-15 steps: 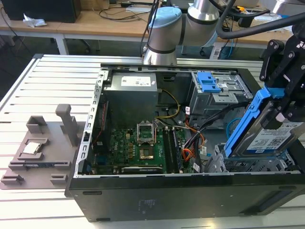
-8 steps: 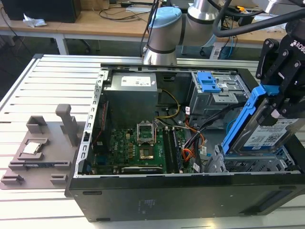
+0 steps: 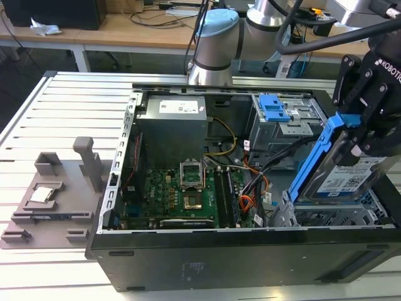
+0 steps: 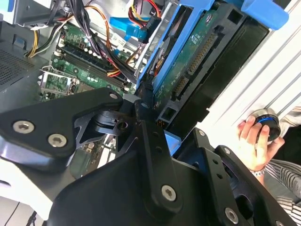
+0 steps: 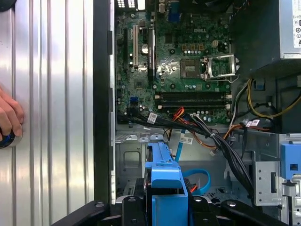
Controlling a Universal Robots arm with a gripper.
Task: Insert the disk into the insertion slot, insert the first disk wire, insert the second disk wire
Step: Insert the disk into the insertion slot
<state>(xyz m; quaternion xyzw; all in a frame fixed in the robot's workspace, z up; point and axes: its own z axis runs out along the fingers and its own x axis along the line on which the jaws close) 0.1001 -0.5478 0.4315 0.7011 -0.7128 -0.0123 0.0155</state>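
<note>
Pinching the disk (image 3: 348, 179) by its blue carrier in my gripper (image 3: 357, 128), I hold it tilted over the insertion slot (image 3: 313, 216), not yet seated, its connector edge (image 4: 188, 66) bare, so all three steps are left.

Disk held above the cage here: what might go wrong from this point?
The end effector holds the disk tilted above the insertion slot, so a corner may catch its edge. The light blue cable looped beneath could get pinched. A person's hand beside the case could be struck.
</note>
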